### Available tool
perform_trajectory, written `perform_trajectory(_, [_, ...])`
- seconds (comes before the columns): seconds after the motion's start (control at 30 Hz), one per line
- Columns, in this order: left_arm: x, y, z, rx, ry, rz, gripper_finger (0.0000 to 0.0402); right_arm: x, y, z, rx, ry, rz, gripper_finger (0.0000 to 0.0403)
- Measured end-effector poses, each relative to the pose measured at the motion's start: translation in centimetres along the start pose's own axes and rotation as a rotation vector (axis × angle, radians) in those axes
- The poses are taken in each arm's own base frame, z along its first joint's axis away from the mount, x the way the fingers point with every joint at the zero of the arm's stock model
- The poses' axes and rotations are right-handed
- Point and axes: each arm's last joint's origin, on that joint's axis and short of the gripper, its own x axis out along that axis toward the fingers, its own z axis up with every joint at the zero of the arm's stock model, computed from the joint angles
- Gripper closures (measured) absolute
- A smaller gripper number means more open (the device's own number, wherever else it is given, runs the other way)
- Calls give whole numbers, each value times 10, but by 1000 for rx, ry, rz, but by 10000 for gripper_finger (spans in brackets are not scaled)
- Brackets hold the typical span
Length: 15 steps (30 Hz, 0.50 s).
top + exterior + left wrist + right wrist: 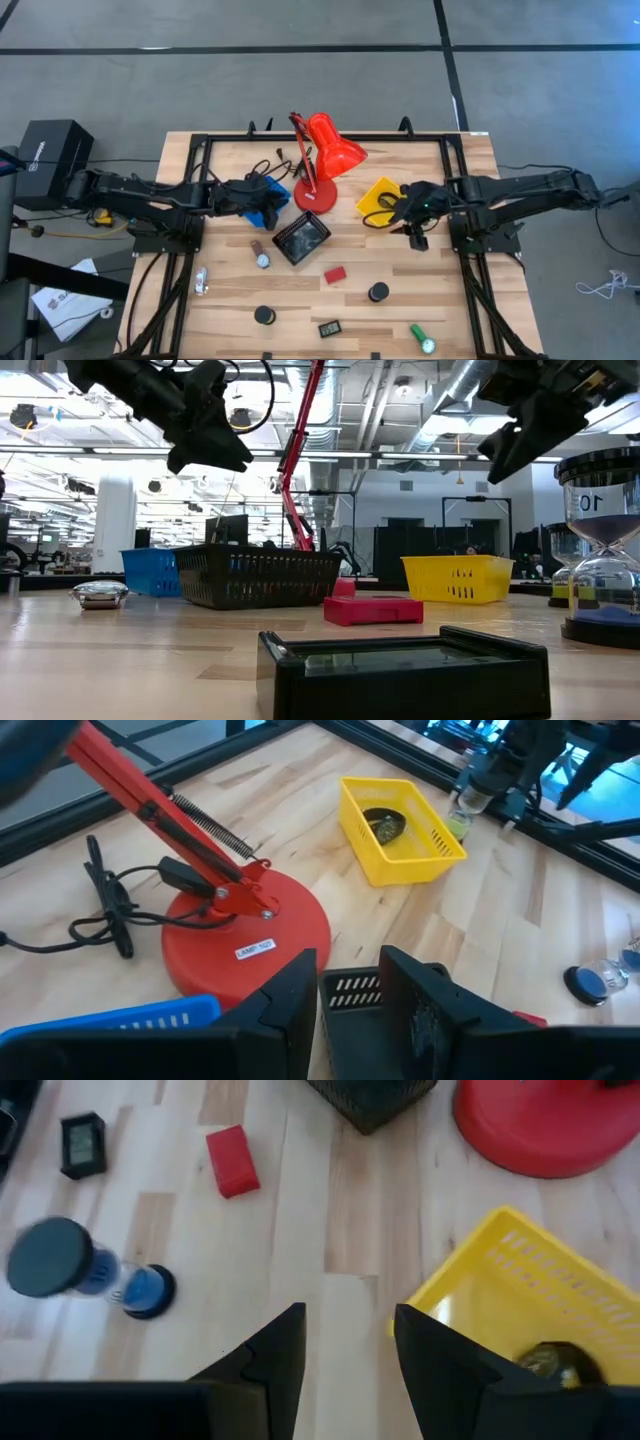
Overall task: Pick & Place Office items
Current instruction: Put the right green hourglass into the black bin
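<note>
Showing three trays: blue, yellow, black; one red lamp; one red block; two sand timers with black end caps; one green cylinder; one small black rectangle.

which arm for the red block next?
Probably right. The right gripper hangs open by the yellow tray, nearer the red block. The left gripper, also open, hangs over the blue tray.

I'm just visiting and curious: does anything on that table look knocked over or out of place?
Mostly not. The green cylinder lies on its side near the table's front edge, and the black mesh tray sits askew to the wooden table. Nothing looks spilled or broken.
</note>
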Motion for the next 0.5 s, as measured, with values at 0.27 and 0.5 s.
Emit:
perform_trajectory(0.27, [0, -1, 3, -14, -32, -15, 296, -7, -8, 1, -14, 42, -185, 224])
perform_trajectory(0.5, [0, -1, 4, -17, -38, -15, 296, -10, -8, -18, 95, 237, -199, 159])
